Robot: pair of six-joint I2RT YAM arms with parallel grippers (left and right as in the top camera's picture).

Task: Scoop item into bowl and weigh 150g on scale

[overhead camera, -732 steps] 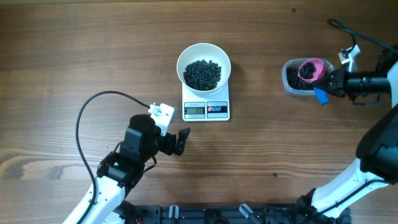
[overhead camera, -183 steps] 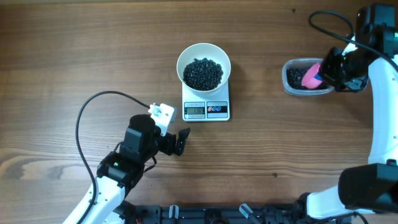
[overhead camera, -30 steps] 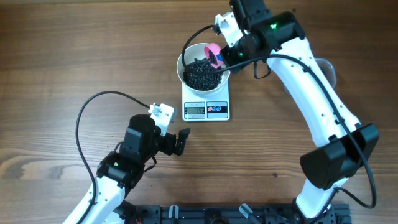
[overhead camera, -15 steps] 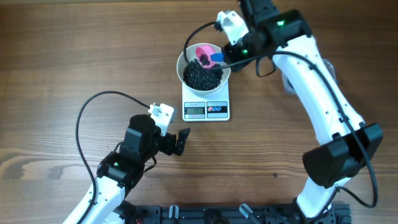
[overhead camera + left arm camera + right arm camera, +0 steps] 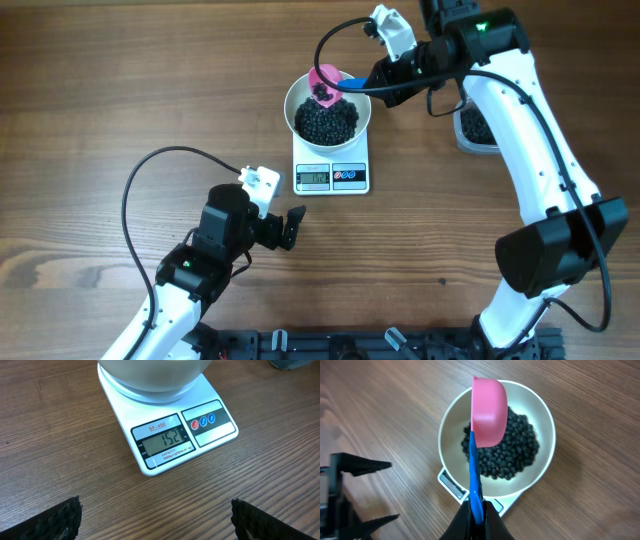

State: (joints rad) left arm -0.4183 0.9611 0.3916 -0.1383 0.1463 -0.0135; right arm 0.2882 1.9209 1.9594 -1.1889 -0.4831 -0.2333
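SF-400 printed on scale [image 5: 150,420], display [image 5: 164,441] reads 152; right gripper [image 5: 479,517] clamps blue handle [image 5: 475,477] of pink scoop [image 5: 489,410] over bowl [image 5: 545,435]; left gripper [image 5: 155,520] spread wide, empty

bowl [image 5: 150,377] mostly beyond the left wrist view's top edge; tub [image 5: 474,130] half behind the right arm [image 5: 530,135]
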